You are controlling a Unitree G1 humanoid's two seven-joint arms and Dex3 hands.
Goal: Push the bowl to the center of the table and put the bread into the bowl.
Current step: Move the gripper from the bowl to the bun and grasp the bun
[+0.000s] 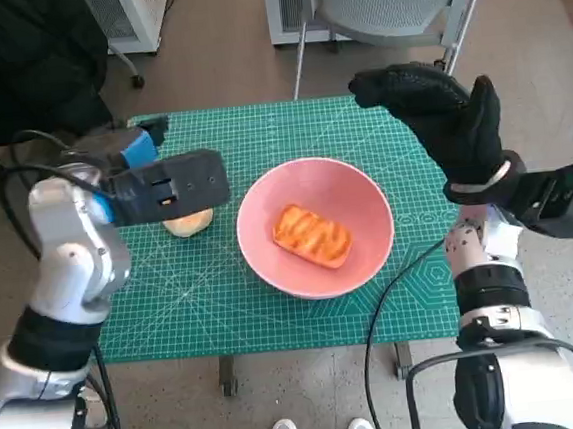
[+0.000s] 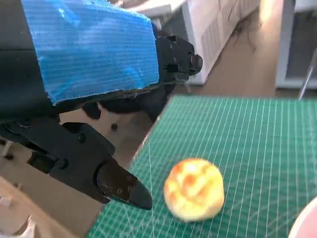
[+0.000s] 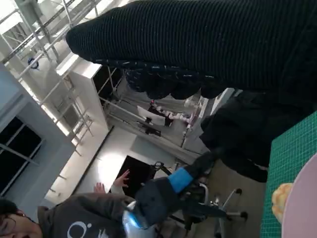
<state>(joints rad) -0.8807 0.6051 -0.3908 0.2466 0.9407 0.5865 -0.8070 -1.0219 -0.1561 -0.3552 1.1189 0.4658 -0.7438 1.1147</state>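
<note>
We held our left hand [image 1: 168, 185] well above the green cutting mat [image 1: 274, 306], its black fingers [image 2: 119, 184] spread and gripping nothing, above a small round bun [image 1: 189, 222] that lay on the mat beside the bowl's left rim. The pink bowl [image 1: 366, 207] sat near the middle of the table, and a golden, grill-marked piece of bread [image 1: 311, 235] lay inside it. Our right hand [image 1: 439, 121] in its knitted glove was raised above the mat's far right corner, apart from the bowl, its fingers stretched out toward the left with nothing in them. From the right wrist we saw the bun [image 3: 281, 198] at the edge of the bowl's rim [image 3: 302, 208], and a person [image 3: 74, 218] in a dark top beyond the table
</note>
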